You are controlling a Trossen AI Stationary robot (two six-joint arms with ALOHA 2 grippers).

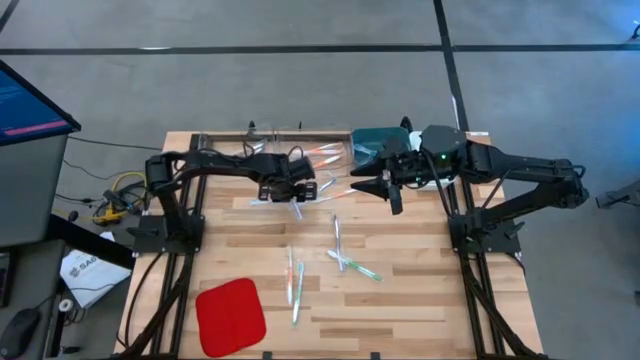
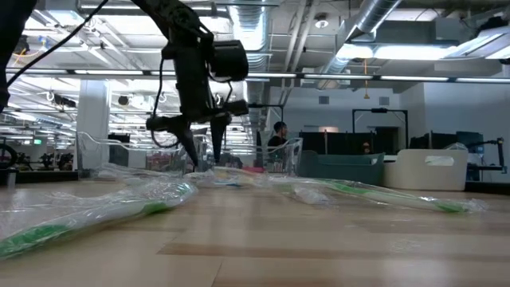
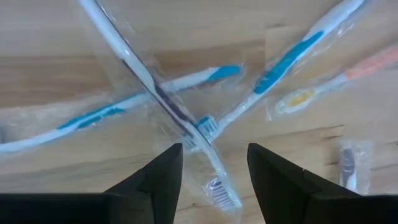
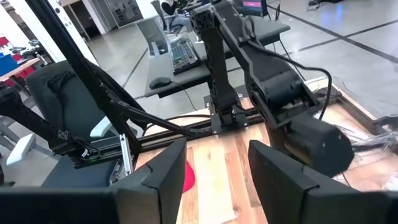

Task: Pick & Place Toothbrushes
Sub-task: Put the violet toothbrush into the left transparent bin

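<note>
Several wrapped toothbrushes lie flat on the wooden table: a crossed heap point(image 1: 305, 190) near the far bins and loose ones point(image 1: 338, 240) toward the middle. My left gripper point(image 1: 296, 203) points down over the heap, open. In the left wrist view its fingers point(image 3: 214, 149) stand on either side of the bristle end of a white, dark-accented toothbrush point(image 3: 163, 99), which lies across blue-accented ones point(image 3: 283, 59). My right gripper point(image 1: 362, 186) hovers level beside the heap, open point(image 4: 216, 146), pointing toward the table's left.
A clear bin point(image 1: 290, 143) and a teal bin point(image 1: 380, 142) stand at the far edge. A flat red pad point(image 1: 230, 315) lies near the front left corner. More wrapped toothbrushes point(image 2: 374, 195) lie across the middle. A monitor point(image 1: 30, 100) stands off the table's left.
</note>
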